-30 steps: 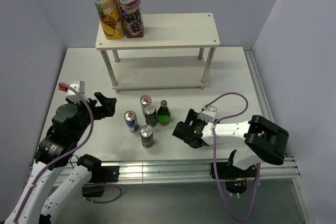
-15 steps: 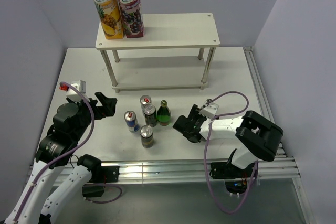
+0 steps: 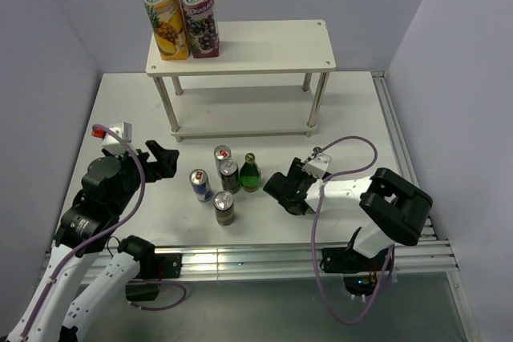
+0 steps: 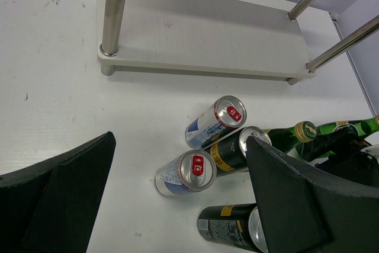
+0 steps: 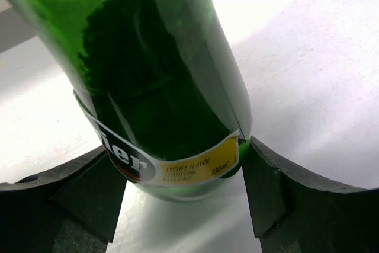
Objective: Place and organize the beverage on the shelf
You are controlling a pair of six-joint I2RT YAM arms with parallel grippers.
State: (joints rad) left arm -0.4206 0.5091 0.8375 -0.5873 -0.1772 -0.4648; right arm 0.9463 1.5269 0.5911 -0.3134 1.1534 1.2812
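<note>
Robot lab: walled white table (image 3: 353,110), aluminium rail (image 3: 264,258)

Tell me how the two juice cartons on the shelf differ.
The yellow carton shows pineapple; the purple carton shows dark berries. The yellow carton stands at the shelf's left end, the purple carton just inward of it. Both are upright, blue-topped, side by side on the top board.

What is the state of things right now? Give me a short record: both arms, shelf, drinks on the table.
left gripper: jaws open, nothing between them, left of the cans
right gripper: jaws against both sides of a green bottle
shelf: two juice cartons at the left end of the top board
table: four cans and a second green bottle, upright in front of the shelf
</note>
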